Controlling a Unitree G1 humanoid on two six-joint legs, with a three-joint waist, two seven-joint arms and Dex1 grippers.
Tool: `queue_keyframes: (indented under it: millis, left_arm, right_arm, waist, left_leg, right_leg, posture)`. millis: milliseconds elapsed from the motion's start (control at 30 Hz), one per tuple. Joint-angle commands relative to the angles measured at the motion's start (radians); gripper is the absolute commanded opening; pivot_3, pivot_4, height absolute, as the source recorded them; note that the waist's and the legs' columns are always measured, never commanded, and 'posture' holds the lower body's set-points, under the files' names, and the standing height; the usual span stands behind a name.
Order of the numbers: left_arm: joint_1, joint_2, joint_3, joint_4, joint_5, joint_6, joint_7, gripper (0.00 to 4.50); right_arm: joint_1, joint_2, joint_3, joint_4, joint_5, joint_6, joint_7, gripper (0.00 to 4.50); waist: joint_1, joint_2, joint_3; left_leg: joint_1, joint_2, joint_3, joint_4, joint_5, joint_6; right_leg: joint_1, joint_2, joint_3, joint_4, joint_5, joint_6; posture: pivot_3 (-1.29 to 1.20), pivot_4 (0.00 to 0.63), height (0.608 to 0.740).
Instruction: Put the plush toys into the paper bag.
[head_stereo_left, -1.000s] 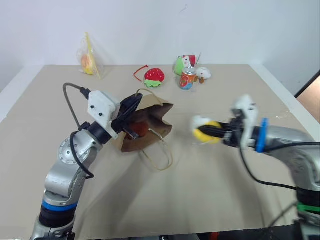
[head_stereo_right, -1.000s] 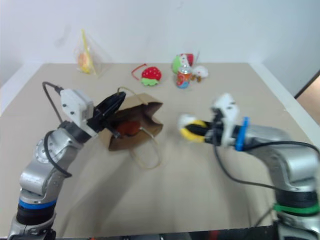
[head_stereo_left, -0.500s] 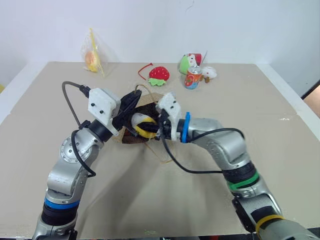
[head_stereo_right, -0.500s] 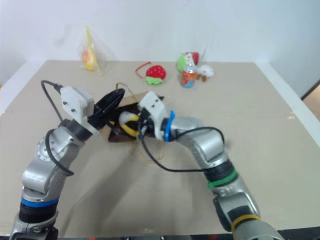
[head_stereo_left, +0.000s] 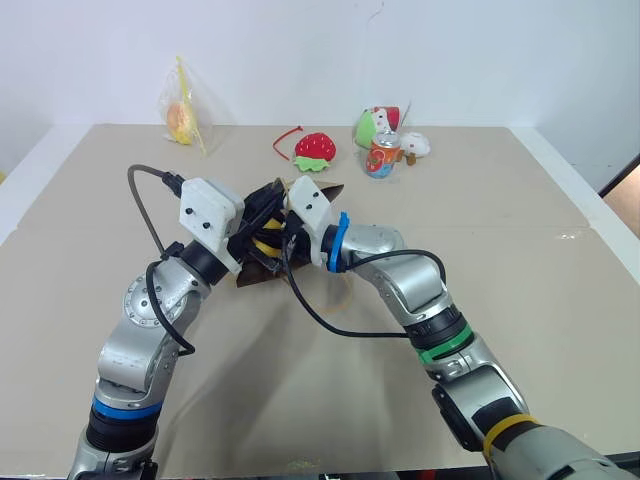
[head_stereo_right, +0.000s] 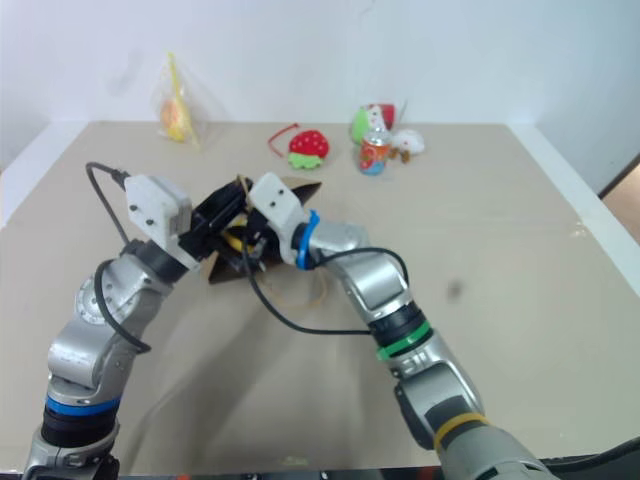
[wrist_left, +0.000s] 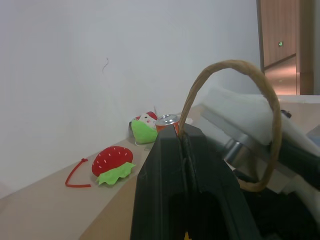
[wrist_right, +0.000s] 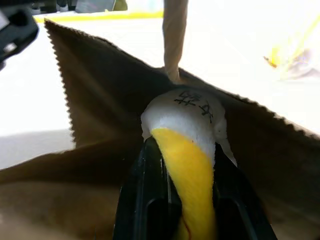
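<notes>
One beige table (head_stereo_left: 480, 330) meets plain, seemingly white wall (head_stereo_left: 300, 50).

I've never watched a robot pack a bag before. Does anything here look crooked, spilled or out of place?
Only the paper bag: it lies tipped on its side on the table, its mouth held up by the left gripper while the right gripper pushes the yellow plush toy in. Nothing is spilled.

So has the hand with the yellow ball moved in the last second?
Yes. The right hand carried the yellow toy leftward across the table into the paper bag.
</notes>
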Motion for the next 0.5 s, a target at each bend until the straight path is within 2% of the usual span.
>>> queue_keyframes:
  millis: [33, 133, 200, 233, 333, 400, 467, 500]
  left_arm:
    - [0.001, 0.0, 0.004, -0.045, 0.007, -0.015, 0.01, 0.0]
    - [0.002, 0.002, 0.007, -0.044, 0.008, -0.017, 0.006, 0.0]
    - [0.002, 0.002, 0.008, -0.043, 0.007, -0.018, 0.004, 0.0]
    - [0.002, 0.003, 0.008, -0.042, 0.007, -0.019, 0.002, 0.0]
    - [0.0, 0.004, 0.008, -0.038, 0.006, -0.021, -0.002, 0.0]
    - [-0.002, 0.005, 0.011, -0.032, 0.006, -0.024, -0.005, 0.0]
    - [-0.002, 0.006, 0.012, -0.028, 0.006, -0.026, -0.008, 0.0]
    - [-0.001, 0.007, 0.012, -0.026, 0.006, -0.027, -0.009, 0.0]
  right_arm:
    - [0.004, 0.001, -0.008, 0.007, -0.024, -0.037, 0.013, 0.17]
    - [0.009, 0.004, -0.02, 0.022, -0.029, -0.036, 0.016, 0.17]
    - [0.007, 0.01, -0.034, 0.024, -0.023, -0.024, 0.018, 1.18]
    - [0.005, 0.011, -0.041, 0.022, -0.017, -0.016, 0.022, 1.38]
    - [-0.001, 0.003, -0.051, 0.006, -0.016, -0.009, 0.032, 2.81]
    - [-0.002, -0.014, -0.07, -0.028, -0.002, 0.008, 0.044, 3.5]
    - [0.006, -0.037, -0.09, -0.077, 0.017, 0.023, 0.066, 4.44]
    - [0.013, -0.047, -0.1, -0.102, 0.025, 0.026, 0.075, 4.44]
  waist:
    - [0.0, 0.0, 0.0]
    - [0.0, 0.0, 0.0]
    - [0.0, 0.0, 0.0]
    - [0.0, 0.0, 0.0]
    - [0.0, 0.0, 0.0]
    - [0.001, 0.0, 0.0]
    - [0.001, 0.0, 0.0]
    - [0.001, 0.0, 0.0]
  left_leg:
    - [0.0, 0.0, 0.0, 0.0, 0.0, 0.0]
    - [0.0, -0.001, 0.0, 0.0, 0.0, 0.0]
    - [0.0, -0.001, 0.001, 0.0, 0.0, 0.0]
    - [0.0, -0.001, 0.001, 0.0, 0.0, 0.0]
    - [0.0, 0.0, 0.0, 0.0, 0.0, 0.0]
    - [0.0, 0.0, 0.0, 0.0, 0.0, 0.0]
    - [0.0, -0.001, 0.0, 0.0, 0.0, 0.0]
    - [0.0, -0.001, 0.0, 0.0, 0.0, 0.0]
  right_leg:
    - [0.0, 0.0, 0.0, 0.0, 0.0, 0.0]
    - [0.0, -0.001, 0.0, 0.0, 0.0, 0.0]
    - [0.0, -0.001, 0.0, 0.0, 0.0, 0.0]
    - [0.0, -0.001, 0.0, 0.0, 0.0, 0.0]
    - [0.0, -0.001, 0.0, 0.0, 0.0, 0.0]
    - [0.0, -0.001, 0.0, 0.0, 0.0, 0.0]
    - [0.0, -0.001, 0.0, 0.0, 0.0, 0.0]
    - [0.0, -0.001, 0.0, 0.0, 0.0, 0.0]
  posture:
    - [0.0, 0.15, 0.74]
    - [0.0, 0.15, 0.74]
    - [0.0, 0.15, 0.74]
    - [0.0, 0.15, 0.74]
    - [0.0, 0.15, 0.74]
    - [0.0, 0.15, 0.74]
    - [0.0, 0.15, 0.74]
    - [0.0, 0.15, 0.74]
